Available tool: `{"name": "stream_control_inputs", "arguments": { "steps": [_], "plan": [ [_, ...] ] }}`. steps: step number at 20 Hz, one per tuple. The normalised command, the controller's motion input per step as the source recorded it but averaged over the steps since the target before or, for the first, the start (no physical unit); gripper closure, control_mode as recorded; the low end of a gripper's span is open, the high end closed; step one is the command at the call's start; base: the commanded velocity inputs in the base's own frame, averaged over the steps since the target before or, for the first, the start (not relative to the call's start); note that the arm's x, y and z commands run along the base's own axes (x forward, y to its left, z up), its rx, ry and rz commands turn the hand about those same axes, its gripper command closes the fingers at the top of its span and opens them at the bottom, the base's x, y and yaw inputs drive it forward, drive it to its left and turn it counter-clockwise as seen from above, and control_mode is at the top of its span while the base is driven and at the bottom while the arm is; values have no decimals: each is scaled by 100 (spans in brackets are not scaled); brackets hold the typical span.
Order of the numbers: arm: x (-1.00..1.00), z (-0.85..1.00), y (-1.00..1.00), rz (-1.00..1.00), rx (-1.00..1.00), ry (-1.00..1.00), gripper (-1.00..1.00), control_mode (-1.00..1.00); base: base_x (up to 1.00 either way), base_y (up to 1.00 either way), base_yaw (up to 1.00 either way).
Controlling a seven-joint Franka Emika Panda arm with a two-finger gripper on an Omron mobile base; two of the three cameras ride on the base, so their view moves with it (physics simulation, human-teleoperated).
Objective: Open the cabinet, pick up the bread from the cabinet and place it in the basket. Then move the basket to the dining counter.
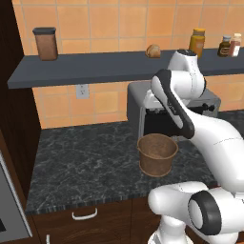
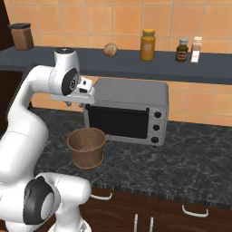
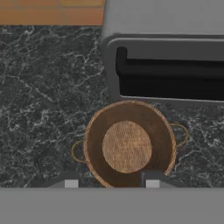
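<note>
The basket [image 3: 129, 144] stands upright, mouth up, on the black counter [image 1: 81, 162] before the toaster oven [image 2: 129, 108]. The gripper [image 3: 111, 183] hovers above, its 2 fingers apart, holding nothing.

A white robot arm [image 1: 190, 119] bends over a black-grey marbled counter [image 1: 81, 167], where a round brown woven basket [image 1: 157, 153] stands in front of a grey toaster oven [image 1: 143, 102]. On the dark shelf [image 1: 95, 69] above sit a brown lidded canister [image 1: 45, 43], a small golden-tan bun [image 1: 153, 51], an orange jar [image 1: 197, 42] and two small bottles [image 1: 229, 46]. An orange tiled wall [image 1: 109, 19] rises behind.
</note>
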Motion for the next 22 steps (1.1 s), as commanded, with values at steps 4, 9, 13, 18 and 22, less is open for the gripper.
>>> {"name": "stream_control_inputs", "arguments": {
  "steps": [4, 9, 13, 18, 22],
  "plan": [
    [-21, 0, 0, 0, 0, -8, -100, -100, 0, 0, 0],
    [-43, 80, -2, 0, 0, -49, -100, -100, 0, 0, 0],
    [-19, 100, -4, 0, 0, -52, -100, -100, 0, 0, 0],
    [32, 90, -3, -7, 0, -35, -100, -100, 0, 0, 0],
    [99, 45, -16, -5, 0, -12, -100, -100, 0, 0, 0]
  ]
}}
